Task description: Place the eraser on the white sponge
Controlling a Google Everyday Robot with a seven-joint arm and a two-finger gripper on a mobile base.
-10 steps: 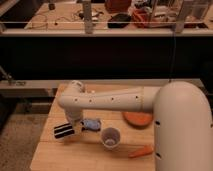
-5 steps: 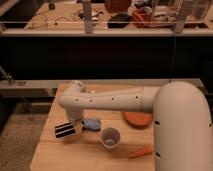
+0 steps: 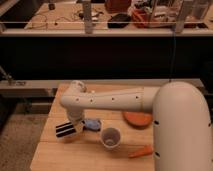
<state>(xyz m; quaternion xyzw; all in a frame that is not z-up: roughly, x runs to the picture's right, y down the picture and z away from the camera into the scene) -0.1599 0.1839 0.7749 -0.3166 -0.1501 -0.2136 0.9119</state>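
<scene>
The eraser (image 3: pixel 64 131), black with pale stripes, sits at the near-left part of the wooden tabletop (image 3: pixel 47 156), tilted so that its right end is higher. It is right at the tip of the hand (image 3: pixel 73 128), which comes down on it from about 1 o'clock. The hand is closed and, as far as we can see, clamped on the eraser. We cannot tell whether the block touches the wood or hangs just above it.

Against the earlier frames we find little change: eraser, hand and arm have moved only slightly, and the other things have not shifted.

Just beside the eraser at 3 o'clock lies a small blue lump (image 3: pixel 92 123), partly under the wrist. At 4 o'clock, a little further out, a white cup (image 3: pixel 110 137) stands upright with its mouth open to us. Beyond it at 3 o'clock an orange disc (image 3: pixel 138 119) lies flat, partly behind the white arm (image 3: pixel 112 100), which runs across from the robot's bulky body at the right. A carrot (image 3: pixel 141 151) lies at 4 o'clock, near the front edge.
</scene>
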